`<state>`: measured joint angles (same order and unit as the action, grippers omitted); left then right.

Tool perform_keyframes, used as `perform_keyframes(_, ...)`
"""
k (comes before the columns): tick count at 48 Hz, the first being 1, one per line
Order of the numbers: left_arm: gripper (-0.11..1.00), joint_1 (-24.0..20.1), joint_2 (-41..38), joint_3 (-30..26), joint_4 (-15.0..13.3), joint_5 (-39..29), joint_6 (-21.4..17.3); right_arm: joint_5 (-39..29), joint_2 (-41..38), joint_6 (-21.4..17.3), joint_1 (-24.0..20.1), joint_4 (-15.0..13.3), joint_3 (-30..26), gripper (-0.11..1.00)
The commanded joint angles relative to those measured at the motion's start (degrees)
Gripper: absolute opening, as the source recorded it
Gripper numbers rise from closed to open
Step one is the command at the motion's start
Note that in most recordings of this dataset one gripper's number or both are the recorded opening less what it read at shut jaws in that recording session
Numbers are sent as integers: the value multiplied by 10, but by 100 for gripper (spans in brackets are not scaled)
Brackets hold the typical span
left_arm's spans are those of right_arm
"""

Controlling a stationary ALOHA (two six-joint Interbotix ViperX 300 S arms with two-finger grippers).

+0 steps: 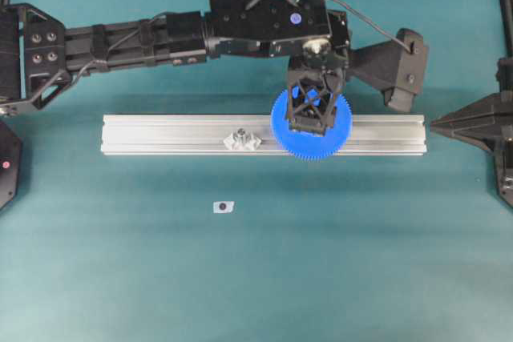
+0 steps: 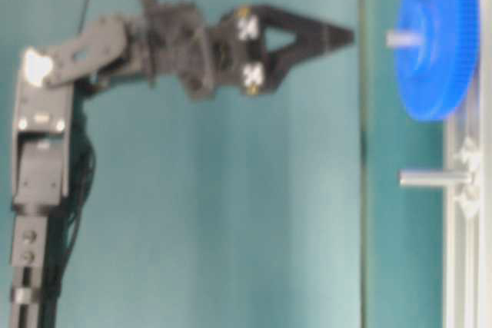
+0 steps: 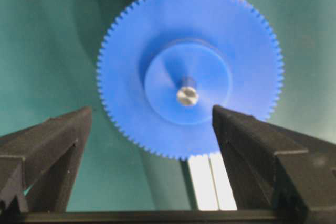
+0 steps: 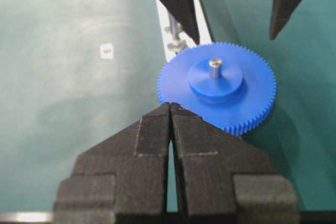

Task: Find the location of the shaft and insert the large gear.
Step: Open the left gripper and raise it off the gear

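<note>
Starting at the left, my left arm is reaching across the teal table [image 1: 120,278] toward the long aluminium rail [image 1: 160,130] lying crosswise in the overhead view. Partway along that rail a spare pin [image 1: 240,135] is standing upright between clear faceted pieces; I am leaving it alone, and a small white tag [image 1: 224,207] is lying well apart on the mat below it.

Further right, the large gear [image 1: 337,130] is lying flat on the rail, and the shaft [image 3: 187,95] is poking up through its centre hole, so I am judging the insertion done. My left gripper [image 1: 311,122] is hovering directly above the gear with its jaws spread wide and nothing between them; in the wrist view the left finger is standing just clear of the toothed rim and the right one overlaps it. I am holding them apart so that lifting away should not drag the gear back up the shaft.

At the far right, my right gripper [image 4: 170,111] is resting with its jaws pressed together and empty, parked well clear of the gear's rim, out of the working arm's way.
</note>
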<state>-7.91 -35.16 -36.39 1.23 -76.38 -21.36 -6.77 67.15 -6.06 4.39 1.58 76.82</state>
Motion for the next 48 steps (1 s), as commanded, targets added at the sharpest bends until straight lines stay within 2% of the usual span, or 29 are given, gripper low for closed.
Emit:
perform_keyframes(1,90,7,13,-16,3,0,4,2,-4,-5,-1,2,-9,0)
perform_keyframes(16,90,8,12,-16,1,0,8,-3,-4,-5,-2,1,-9,0)
perform_keyframes(37,91,19,18,-16,1,-2,54,-3,-4,-5,-2,1,-8,0)
perform_keyframes(48,91,23,21,-23,1,-10,57,-3,-4,-5,-2,1,-8,0)
